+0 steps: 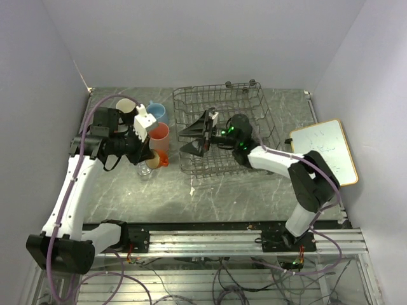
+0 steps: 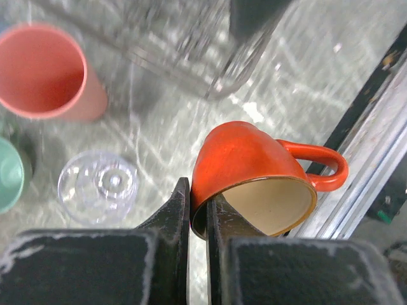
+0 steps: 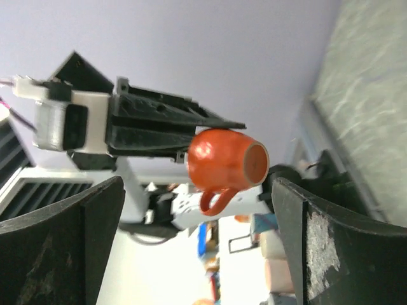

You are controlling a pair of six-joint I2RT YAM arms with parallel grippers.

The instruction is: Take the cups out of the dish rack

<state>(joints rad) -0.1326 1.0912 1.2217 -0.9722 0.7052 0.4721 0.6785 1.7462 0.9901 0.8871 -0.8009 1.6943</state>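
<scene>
The left gripper [image 2: 198, 200] is clamped on the rim of the glossy orange ceramic mug [image 2: 254, 165], one finger inside the mouth and one against the outer wall. The mug is tipped on its side with its cream inside facing out and its loop handle pointing away from the fingers. In the top view it hangs outside the large grey metal wire dish rack [image 1: 254, 101], just beyond the rack's left wall. It is held well above the grey marbled table [image 1: 241, 197].

Other cups stand upright on the table in a cluster near the mug:
- a pink plastic tumbler [image 2: 44, 70], mouth up
- a clear drinking glass [image 2: 98, 187], next to the tumbler
- a pale green cup [image 2: 9, 175], at the edge of the left wrist view
- a light blue mug [image 1: 157, 113], behind the tumbler in the top view

The right gripper [image 1: 184, 141] reaches over the dish rack from the right. Its two black fingers are spread wide apart and point towards the left arm, and they hold nothing. From the right wrist camera the orange mug shows between those spread fingers, well beyond them.

A white board with a wooden frame [image 1: 324, 152] lies on the table to the right of the rack.
</scene>
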